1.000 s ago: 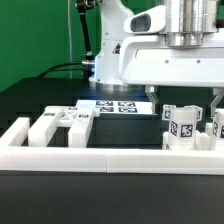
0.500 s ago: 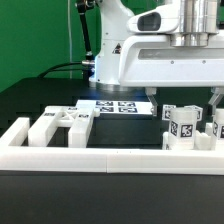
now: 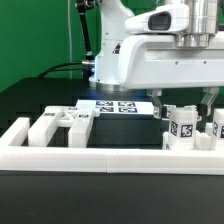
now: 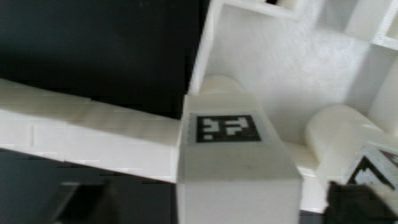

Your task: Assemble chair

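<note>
We are looking at the gripper [image 3: 184, 104] hanging low over the exterior view's right end of the black table [image 3: 40, 95], directly above an upright white block [image 3: 182, 128] with a black-and-white tag on its front face. The two fingers [image 3: 207, 99] are reaching down on either side of the block's top, so the block is sitting between the jaws. The jaws are standing apart, close to the block's sides, and they are not pressing on it, only flanking it.

In the wrist view the same block [image 4: 222, 130] is filling the middle, tag upward. A second tagged piece [image 3: 216, 128] is standing just beside the block, toward the exterior view's right. More chair pieces [image 3: 60, 122] are lying toward the exterior view's left, behind the long white rail [image 3: 100, 158]. The marker board [image 3: 118, 106] is lying flat behind them.
</note>
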`<state>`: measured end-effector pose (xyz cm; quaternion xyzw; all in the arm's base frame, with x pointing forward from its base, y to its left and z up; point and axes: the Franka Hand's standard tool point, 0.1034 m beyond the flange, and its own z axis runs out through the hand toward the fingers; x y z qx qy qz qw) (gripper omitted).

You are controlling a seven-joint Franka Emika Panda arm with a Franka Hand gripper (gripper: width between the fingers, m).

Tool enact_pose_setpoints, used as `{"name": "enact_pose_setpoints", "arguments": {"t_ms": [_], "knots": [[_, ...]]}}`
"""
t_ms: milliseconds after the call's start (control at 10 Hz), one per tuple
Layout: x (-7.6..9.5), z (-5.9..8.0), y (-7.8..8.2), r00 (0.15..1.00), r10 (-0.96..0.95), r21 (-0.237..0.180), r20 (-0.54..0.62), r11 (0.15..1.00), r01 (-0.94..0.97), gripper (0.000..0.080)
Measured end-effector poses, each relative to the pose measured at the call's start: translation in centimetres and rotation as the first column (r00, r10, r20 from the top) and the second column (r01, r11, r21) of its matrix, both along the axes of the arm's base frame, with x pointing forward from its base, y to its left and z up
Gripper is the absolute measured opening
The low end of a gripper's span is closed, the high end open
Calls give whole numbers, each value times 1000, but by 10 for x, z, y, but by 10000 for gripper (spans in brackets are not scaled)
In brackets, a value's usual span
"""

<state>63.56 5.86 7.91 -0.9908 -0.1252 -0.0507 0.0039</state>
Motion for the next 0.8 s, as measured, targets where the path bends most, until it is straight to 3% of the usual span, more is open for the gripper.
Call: {"name": "enact_pose_setpoints", "arguments": {"t_ms": [100,200,300,600,800], "knots": [[0,0,0,1000,-26,3,-1,1000,26,402],[0,0,0,1000,-26,3,-1,1000,26,402],[0,0,0,998,-61,6,-2,998,61,288],[0,0,-1,938,-345,33,-13,938,345,288],[0,0,-1,827,-561,48,-28,826,562,288]]}}
